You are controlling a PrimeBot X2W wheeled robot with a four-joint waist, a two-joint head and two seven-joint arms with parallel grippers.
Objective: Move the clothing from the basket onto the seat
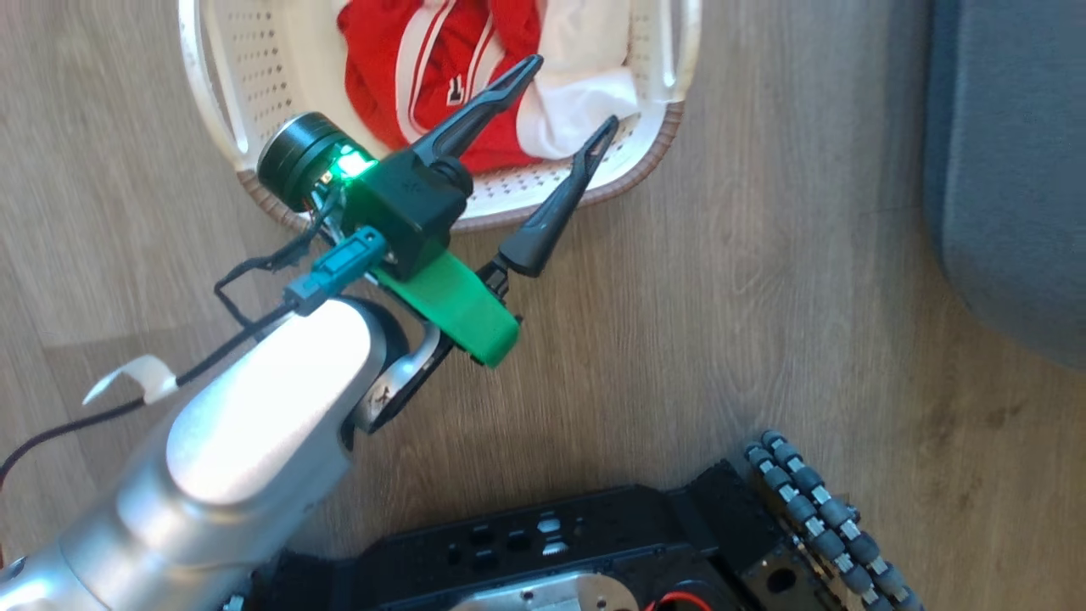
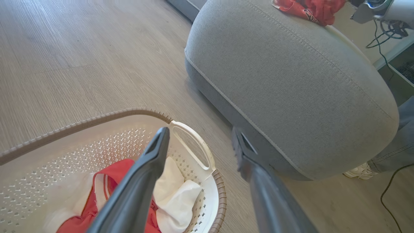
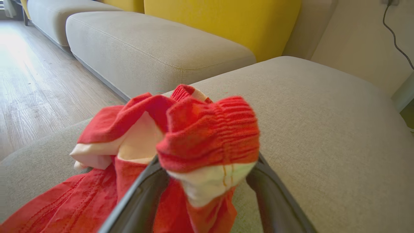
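The cream basket [image 1: 221, 76] stands on the wood floor, holding red clothing with white stripes [image 1: 382, 76] and a white cloth [image 1: 585, 51]. My left gripper [image 1: 573, 92] hangs open above the basket's near rim, with nothing between its fingers. In the left wrist view the left gripper [image 2: 200, 130] points past the basket [image 2: 97, 118] toward the seat [image 2: 291, 81], where a red garment [image 2: 310, 9] lies on top. My right gripper [image 3: 207, 158] stands open over the seat [image 3: 323, 113]. A bunched red and white garment [image 3: 207, 129] rests between its spread fingers.
The seat's edge [image 1: 1010, 153] lies right of the basket across open floor. My dark base [image 1: 551, 543] and roller wheel [image 1: 831, 518] are below. A person's shoe [image 2: 360, 171] and a cable [image 2: 385, 194] lie beside the seat. More grey cushions [image 3: 155, 48] and a yellow backrest [image 3: 220, 22] stand behind.
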